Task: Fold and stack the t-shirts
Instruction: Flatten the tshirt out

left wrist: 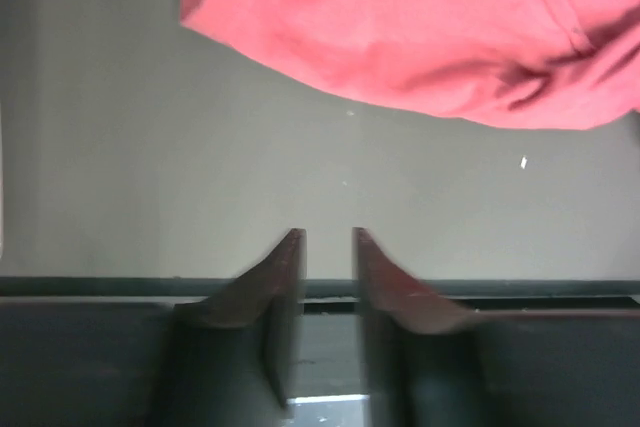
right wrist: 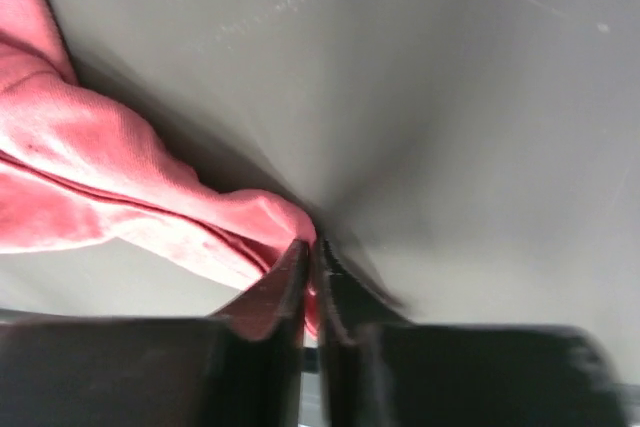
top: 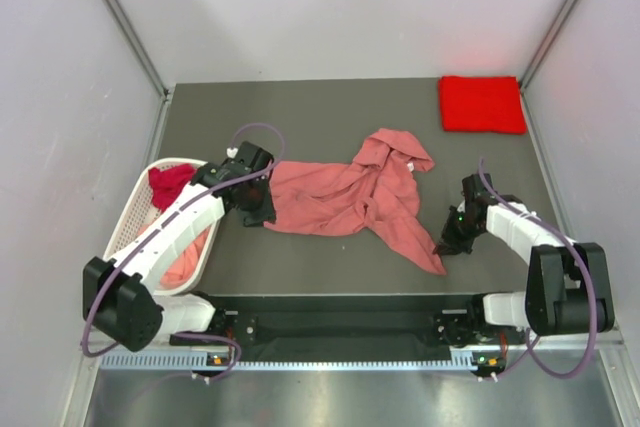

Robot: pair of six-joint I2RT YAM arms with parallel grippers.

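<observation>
A salmon pink t-shirt [top: 350, 197] lies crumpled in the middle of the dark table. A bright red t-shirt [top: 482, 104] sits folded at the back right corner. My left gripper [top: 262, 215] hovers at the salmon shirt's left edge. In the left wrist view its jaws [left wrist: 328, 237] stand slightly open and hold nothing, with the shirt [left wrist: 400, 37] just beyond the tips. My right gripper [top: 447, 245] is at the shirt's near right corner. The right wrist view shows it [right wrist: 312, 247] shut on a pinch of the salmon cloth [right wrist: 120, 177].
A white slotted basket [top: 135, 209] stands at the left edge, beside my left arm. It holds a dark crimson shirt [top: 170, 184] and a pale pink one [top: 188, 262]. Grey walls close in the table on three sides.
</observation>
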